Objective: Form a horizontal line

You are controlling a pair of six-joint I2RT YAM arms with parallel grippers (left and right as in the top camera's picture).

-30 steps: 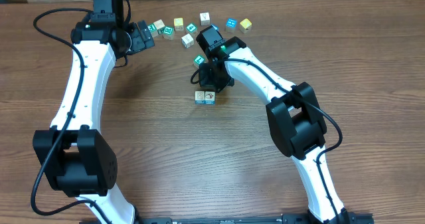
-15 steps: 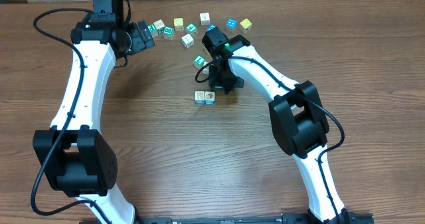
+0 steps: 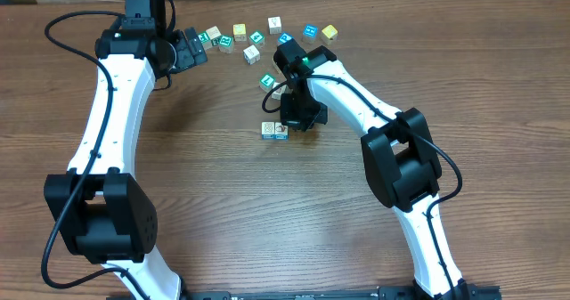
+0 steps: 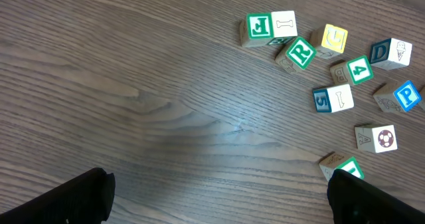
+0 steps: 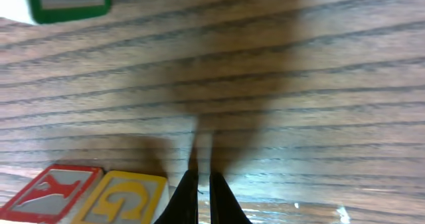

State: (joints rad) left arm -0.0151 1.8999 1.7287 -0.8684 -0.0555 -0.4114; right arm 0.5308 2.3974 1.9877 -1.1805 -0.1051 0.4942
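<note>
Wooden worktop [image 3: 223,202] | right gripper [image 5: 200,184] pinched shut, empty, beside block row [image 3: 274,130], likely to nudge it straight | left gripper [image 3: 194,48] wide, idle by loose blocks [image 3: 240,35]

Brown wood-grain counter [image 3: 205,184], seen from above. Near its far edge, about midway along, loose lettered cubes [image 3: 240,31] lie scattered, some touching and some apart. Among them are a yellow cube [image 3: 329,33] toward the right and a teal cube [image 3: 267,81] set nearer the centre. The left wrist view resolves an R cube [image 4: 301,52], a G cube [image 4: 334,38], a 4 cube [image 4: 358,70], a P cube [image 4: 406,94] and a ball cube [image 4: 384,138]. Close to the counter's centre lies a short row [image 3: 274,130] of touching cubes; two show, and anything further right is hidden. The right wrist view gives adjoining sides, a red Y face [image 5: 50,187] and a yellow G face [image 5: 126,197].
</note>
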